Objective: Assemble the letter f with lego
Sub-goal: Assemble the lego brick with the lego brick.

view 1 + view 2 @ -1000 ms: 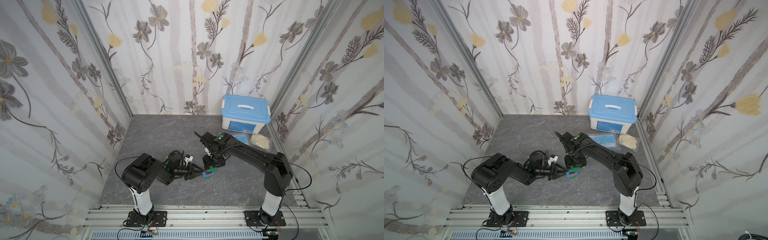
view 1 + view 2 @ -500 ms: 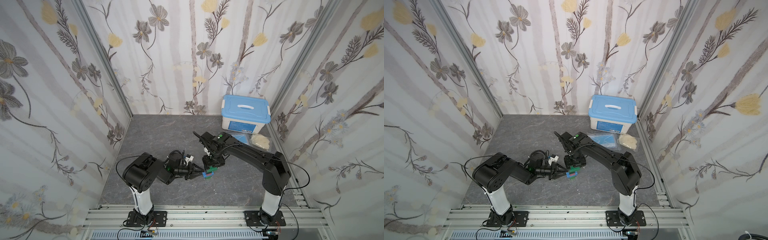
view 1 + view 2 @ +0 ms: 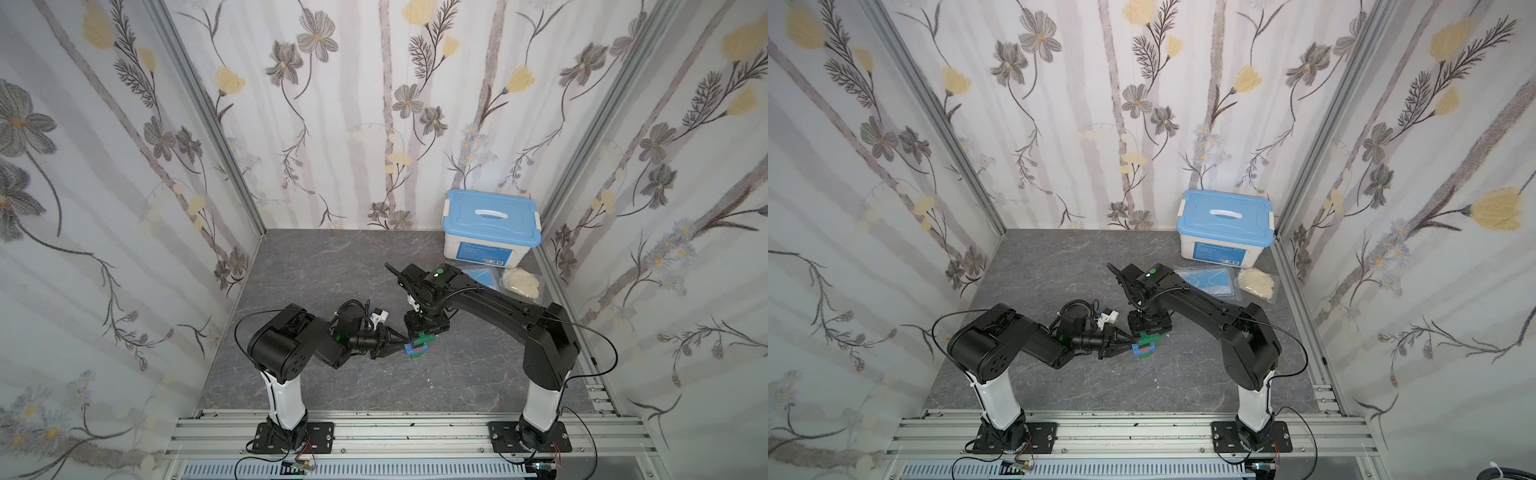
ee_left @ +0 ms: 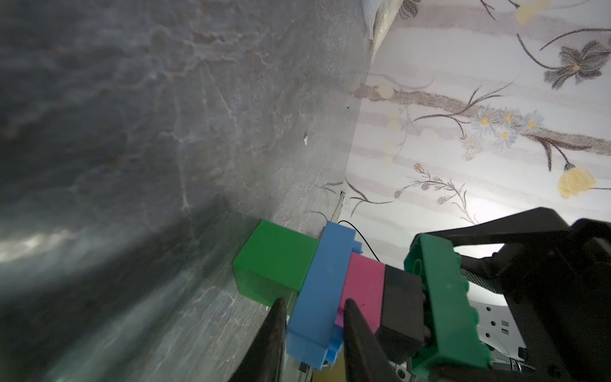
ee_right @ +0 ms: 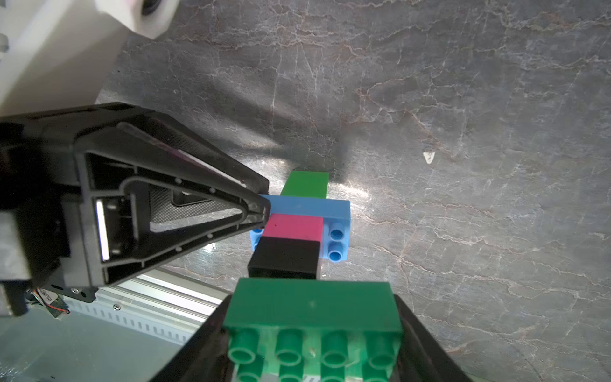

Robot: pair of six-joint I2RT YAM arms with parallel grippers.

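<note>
The letter f [image 3: 419, 345] [image 3: 1144, 348] stands as a short column of lego in the middle of the table, between both arms. In the left wrist view it reads green end brick [image 4: 274, 261], blue crossbar [image 4: 325, 291], pink [image 4: 363, 287], black [image 4: 401, 301], green bar [image 4: 446, 304]. My left gripper [image 4: 314, 302] [image 3: 401, 345] is shut on the blue crossbar from the side. From above, my right gripper [image 5: 312, 334] [image 3: 424, 332] is shut on the green bar [image 5: 312, 307]. The green end brick [image 5: 305, 183] sits at the tabletop.
A blue-lidded white box [image 3: 490, 226] stands at the back right. In front of it lie a packet of blue masks [image 3: 482, 276] and a bag of pale material [image 3: 521, 282]. An aluminium rail [image 3: 395, 428] runs along the front edge.
My left jaws have closed a little tighter on the blue crossbar. Both arms and the column stay almost where they were.
</note>
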